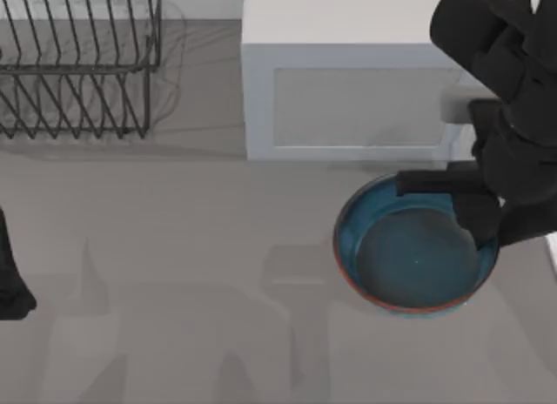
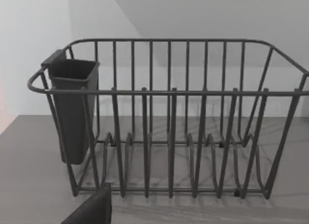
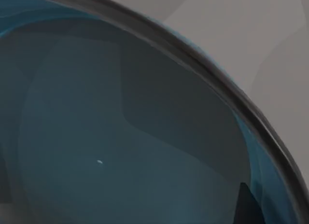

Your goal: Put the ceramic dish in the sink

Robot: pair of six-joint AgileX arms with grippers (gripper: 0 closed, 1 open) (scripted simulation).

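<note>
Top view has my right pincer (image 1: 474, 214) over the bowl (image 1: 416, 258) before the microwave (image 1: 357, 73); grip unclear; left arm (image 1: 10, 273) parked.

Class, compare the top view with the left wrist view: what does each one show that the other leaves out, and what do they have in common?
Top view alone: the round, deep blue-glazed ceramic dish with its reddish-brown rim, standing on the table in front of the white box-shaped microwave, with the right gripper at the dish's far rim; the parked left arm sits at the table's left edge.
Left wrist view alone: a dark rectangular cutlery cup hung on one end of the rack.
Both: the dark wire dish rack and the grey table.
</note>
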